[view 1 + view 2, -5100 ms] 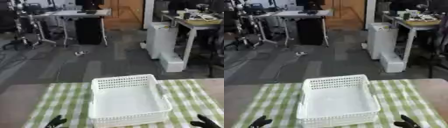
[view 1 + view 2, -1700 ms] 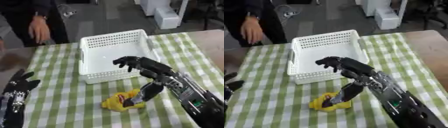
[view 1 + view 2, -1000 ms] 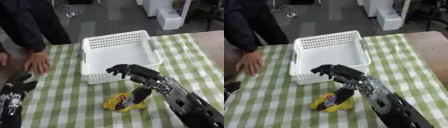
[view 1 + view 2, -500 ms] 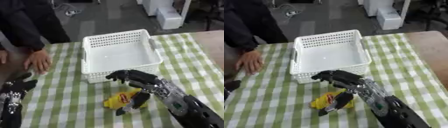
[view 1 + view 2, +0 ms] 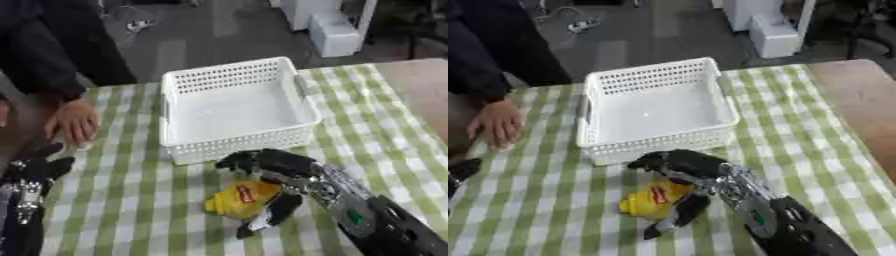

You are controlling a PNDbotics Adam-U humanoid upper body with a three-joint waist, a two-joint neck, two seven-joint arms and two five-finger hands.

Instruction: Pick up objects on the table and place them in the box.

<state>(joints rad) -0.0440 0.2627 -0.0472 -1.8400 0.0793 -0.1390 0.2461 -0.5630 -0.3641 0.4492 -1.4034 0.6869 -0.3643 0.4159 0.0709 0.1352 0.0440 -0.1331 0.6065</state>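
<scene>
Since half a second ago the right hand (image 5: 267,172) has come lower over the yellow object (image 5: 238,198), its fingers now draped across the object's far top edge and its thumb reaching down along the near right side. The fingers are curved round the object but not yet drawn in, so the hand is partly wrapped, not plainly gripping.

The yellow object, with a red mark on its top, lies on the green checked cloth (image 5: 376,125) covering the bench, just near of the white basket (image 5: 234,107), which looks empty.

To do this grasp well, the fingers and thumb should likely close from opposite sides until the object is trapped between them, and only then lift. It looks soft, so it may squash or slip sideways if squeezed off-centre. The lift will need to clear the basket's near wall before moving far.

The left hand (image 5: 28,186) is held above the table at the lower left, fingers relaxed. A person's hand (image 5: 73,122) lies on the cloth left of the basket.
</scene>
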